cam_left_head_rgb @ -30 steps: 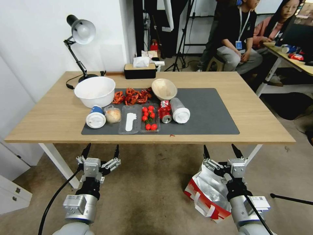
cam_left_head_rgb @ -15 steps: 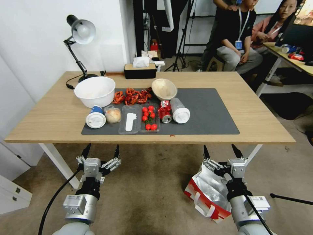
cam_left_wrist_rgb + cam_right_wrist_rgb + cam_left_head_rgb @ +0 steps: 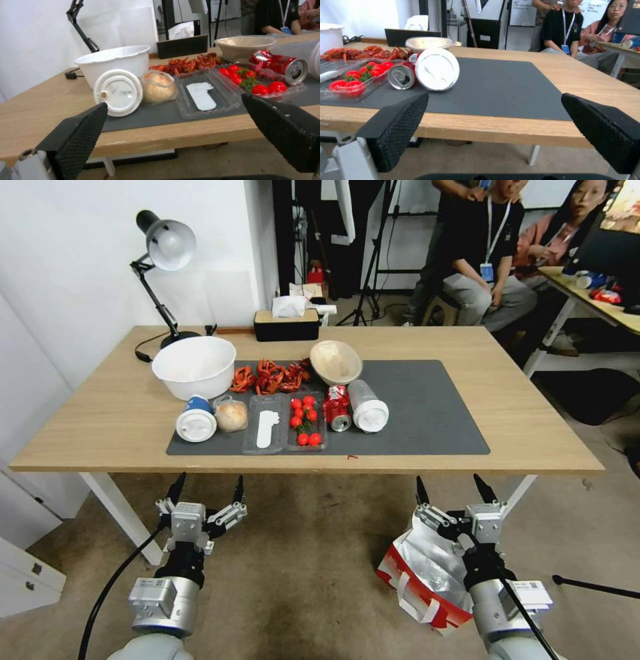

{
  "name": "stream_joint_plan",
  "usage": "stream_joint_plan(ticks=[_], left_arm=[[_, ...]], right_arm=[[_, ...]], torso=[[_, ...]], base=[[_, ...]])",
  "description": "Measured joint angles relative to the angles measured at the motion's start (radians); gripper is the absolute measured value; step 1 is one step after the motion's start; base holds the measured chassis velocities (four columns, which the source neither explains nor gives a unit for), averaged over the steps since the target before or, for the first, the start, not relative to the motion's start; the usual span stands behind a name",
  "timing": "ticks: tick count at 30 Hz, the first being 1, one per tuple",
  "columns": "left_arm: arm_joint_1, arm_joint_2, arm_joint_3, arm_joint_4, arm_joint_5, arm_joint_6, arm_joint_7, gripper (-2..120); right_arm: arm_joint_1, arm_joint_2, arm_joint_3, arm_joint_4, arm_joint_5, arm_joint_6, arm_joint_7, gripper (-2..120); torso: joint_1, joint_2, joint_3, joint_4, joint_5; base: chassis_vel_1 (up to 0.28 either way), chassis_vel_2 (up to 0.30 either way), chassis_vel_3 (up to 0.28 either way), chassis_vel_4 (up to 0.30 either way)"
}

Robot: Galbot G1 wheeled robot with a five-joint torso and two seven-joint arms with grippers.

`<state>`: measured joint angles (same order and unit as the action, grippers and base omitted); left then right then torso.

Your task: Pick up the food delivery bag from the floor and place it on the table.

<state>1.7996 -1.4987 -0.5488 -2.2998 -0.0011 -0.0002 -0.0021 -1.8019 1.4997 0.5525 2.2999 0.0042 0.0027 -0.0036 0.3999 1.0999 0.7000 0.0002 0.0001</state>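
Both grippers are just hanging out in front of the table's near edge, slightly above the height of the tabletop. The right gripper [image 3: 453,488] has its fingers spread wide, nothing in them, and it's sitting right over the food delivery bag [image 3: 427,573]. The bag is down on the floor [image 3: 300,580] by the robot's right side, mouth open so you can see the crinkly silver lining, red band round the bottom, white strap handle flopped toward the front. The gripper isn't touching the foil, it just hovers over it.

The left gripper [image 3: 205,488] is spread wide and empty too, well away from the bag, over bare floor.

Up on the table [image 3: 100,427] the dark mat [image 3: 427,413] has a white bowl [image 3: 194,367], a lidded cup [image 3: 196,423], a tray of tomatoes [image 3: 305,420] and a red can [image 3: 337,407] on its left half.
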Motion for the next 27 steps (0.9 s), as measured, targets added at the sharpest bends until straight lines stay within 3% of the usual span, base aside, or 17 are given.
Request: stream_joint_plan(ticks=[5,6,8,10,27], left_arm=[[-0.014,0.03,0.025,0.007,-0.044,-0.01,-0.055,100],[-0.027,0.062,0.054,0.014,-0.087,-0.02,-0.109,100],[-0.054,0.124,0.109,0.028,-0.177,-0.042,-0.221,100],[-0.059,0.141,0.122,0.034,-0.202,-0.052,-0.245,100],[-0.031,0.167,0.123,0.087,-0.255,-0.192,-0.222,100]], right_arm=[[-0.044,-0.015,0.085,0.003,0.086,0.073,-0.087,100],[-0.063,-0.02,0.12,0.006,0.123,0.105,-0.125,100],[-0.064,-0.031,0.146,-0.018,0.15,0.139,-0.153,100],[-0.061,-0.034,0.149,-0.024,0.154,0.143,-0.157,100],[-0.052,-0.037,0.153,-0.043,0.16,0.151,-0.152,100]], torso=[[0.0,0.0,0.0,0.0,0.0],[0.0,0.0,0.0,-0.0009,-0.0008],[0.0,0.0,0.0,-0.0003,0.0001],[0.0,0.0,0.0,-0.0004,0.0],[0.0,0.0,0.0,-0.0002,-0.0002]], base=[[0.0,0.0,0.0,0.0],[0.0,0.0,0.0,0.0],[0.0,0.0,0.0,0.0],[0.0,0.0,0.0,0.0],[0.0,0.0,0.0,0.0]])
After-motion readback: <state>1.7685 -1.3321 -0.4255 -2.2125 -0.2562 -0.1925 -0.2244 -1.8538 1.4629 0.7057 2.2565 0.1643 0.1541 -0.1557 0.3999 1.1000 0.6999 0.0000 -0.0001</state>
